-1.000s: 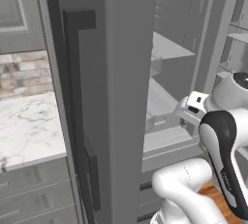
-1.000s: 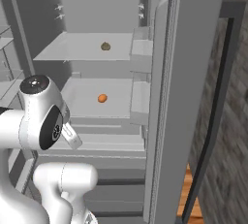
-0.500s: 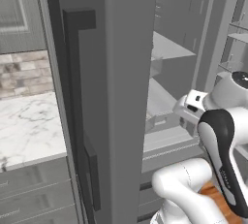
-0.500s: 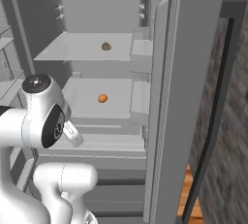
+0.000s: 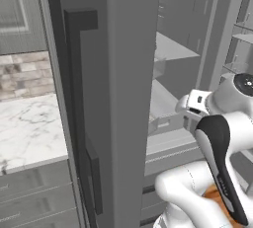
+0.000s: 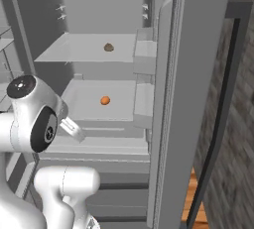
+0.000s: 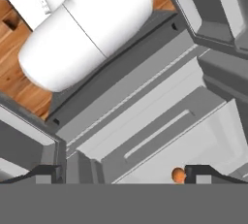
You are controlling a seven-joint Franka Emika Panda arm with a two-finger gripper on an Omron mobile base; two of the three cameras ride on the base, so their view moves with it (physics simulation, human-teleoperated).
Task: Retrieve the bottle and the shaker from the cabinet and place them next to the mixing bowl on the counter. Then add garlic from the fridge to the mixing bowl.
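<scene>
I am observing the end effector (image 7: 121,173) standing with its fingertips (image 7: 41,172) spread fully wide and gripping nothing. It is pointing down over the lower front of the open fridge (image 6: 99,139), above the fridge's bottom drawers and sill. In the hand view, a small orange item (image 7: 178,174) is sitting just beside the inner edge of one fingertip, not clasped; I cannot tell whether it is touching. In the right base view that same orange item (image 6: 104,100) is lying on the middle shelf (image 6: 84,109), well beyond the arm's wrist and deeper in the compartment. Farther back and one level up, a small brownish item, which I am taking for the garlic (image 6: 108,47), is resting on the upper shelf (image 6: 79,54), well apart from the end effector. In the left base view, the marble surface (image 5: 29,133) is lying left of the fridge door (image 5: 113,98).
</scene>
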